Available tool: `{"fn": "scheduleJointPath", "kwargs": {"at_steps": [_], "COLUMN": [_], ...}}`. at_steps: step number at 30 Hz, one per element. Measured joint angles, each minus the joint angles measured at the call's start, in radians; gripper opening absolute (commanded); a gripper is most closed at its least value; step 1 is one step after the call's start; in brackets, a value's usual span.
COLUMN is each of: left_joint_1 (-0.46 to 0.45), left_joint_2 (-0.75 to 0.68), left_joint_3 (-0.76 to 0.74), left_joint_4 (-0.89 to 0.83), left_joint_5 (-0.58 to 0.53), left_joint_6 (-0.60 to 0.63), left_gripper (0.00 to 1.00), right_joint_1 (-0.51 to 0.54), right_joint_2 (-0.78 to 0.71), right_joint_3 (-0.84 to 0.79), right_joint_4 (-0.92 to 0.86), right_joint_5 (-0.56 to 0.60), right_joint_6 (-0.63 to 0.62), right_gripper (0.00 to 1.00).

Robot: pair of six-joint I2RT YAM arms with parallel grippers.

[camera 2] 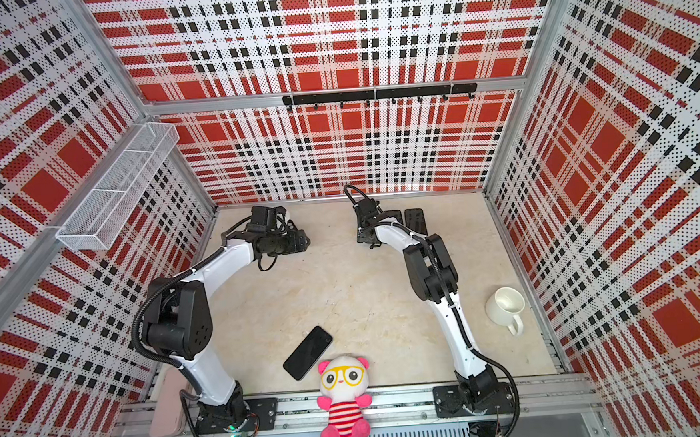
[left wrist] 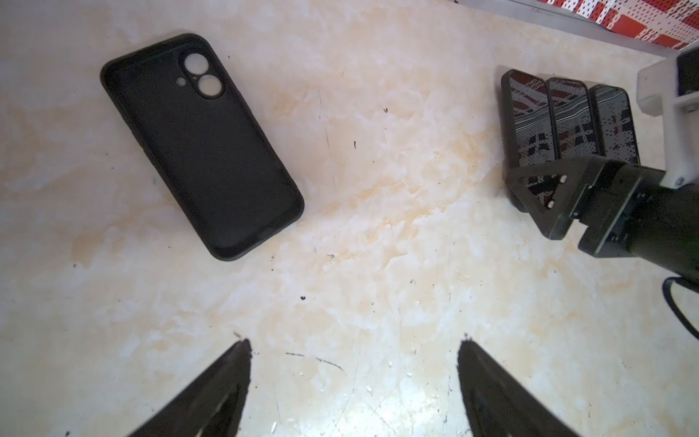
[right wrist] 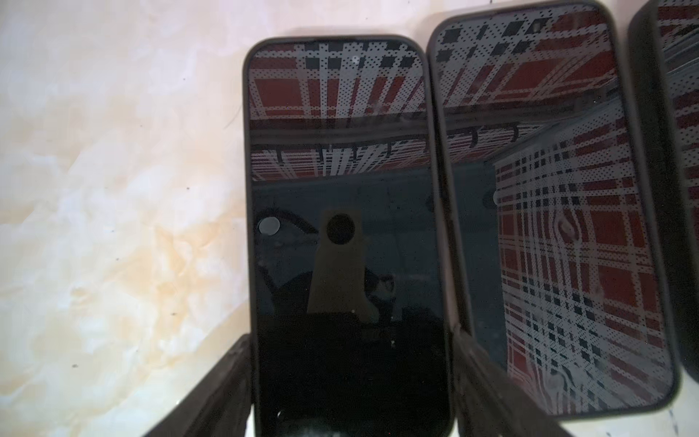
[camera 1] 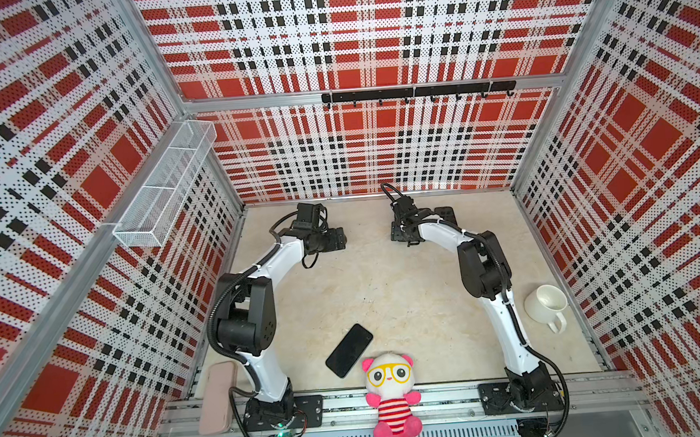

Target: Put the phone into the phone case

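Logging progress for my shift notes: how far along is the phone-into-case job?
Done: nothing; the black phone case lies empty, open side up. In hand: the right claw straddles the end phone of a row, grip unclear; the left claw hangs open, empty. Left: lifting, carrying, seating the phone.

Place: a robot test cell in a lab, by the look of it, not a home or a shop.
Walls: perforated panels (camera 1: 370,39) printed in red, black and white plaid close in three sides, held in a bare aluminium frame (camera 1: 249,103).
Machines: left arm (camera 1: 267,258) and right arm (camera 1: 508,322), bolted to a metal rail (camera 1: 447,399) along the front edge, cables showing.
Fittings: hook rail (camera 1: 415,92) and mesh basket (camera 1: 163,181) hung on the walls; marble-look tabletop (camera 1: 386,288).
Props: plush toy (camera 1: 390,392), white mug (camera 1: 547,303), bare phone (camera 1: 349,350), empty phone case (left wrist: 200,147), and a cased phone (right wrist: 344,227) in a row of three. It is a mismatched lot.
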State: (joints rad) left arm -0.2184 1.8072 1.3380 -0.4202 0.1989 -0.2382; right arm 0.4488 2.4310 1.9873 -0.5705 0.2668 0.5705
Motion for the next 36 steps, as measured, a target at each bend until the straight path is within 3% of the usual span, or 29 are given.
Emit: {"fn": "scheduleJointPath", "kwargs": {"at_steps": [12,14,18,24,26,36], "left_joint_1": [0.000,-0.001,-0.001,-0.001,-0.001,-0.001], "left_joint_2": [0.000,0.000,0.000,0.000,0.000,0.000], "left_joint_3": [0.000,0.000,0.000,0.000,0.000,0.000], "left_joint_4": [0.000,0.000,0.000,0.000,0.000,0.000], "left_joint_5": [0.004,0.005,0.005,0.005,0.004,0.003], "left_joint_6": [0.000,0.000,0.000,0.000,0.000,0.000], "left_gripper": [0.87,0.87,0.88,0.88,0.88,0.86], "right_joint_1": [-0.018,-0.019,-0.020,-0.027,-0.030,-0.032], "right_joint_2": [-0.026,-0.026,-0.032,-0.040,-0.052,-0.196], "right_joint_3": [-0.055,-0.055,-0.069,-0.080,-0.090,-0.125], "right_joint_4": [0.042,0.042,0.055,0.048,0.036,-0.024], "right_joint_5": [0.015,0.017,0.015,0.005,0.003,-0.008], "right_joint_6": [0.000,0.000,-0.002,-0.010,-0.014,-0.066], "right_gripper": [0.52,0.56,0.76,0.88,0.97,0.98]}}
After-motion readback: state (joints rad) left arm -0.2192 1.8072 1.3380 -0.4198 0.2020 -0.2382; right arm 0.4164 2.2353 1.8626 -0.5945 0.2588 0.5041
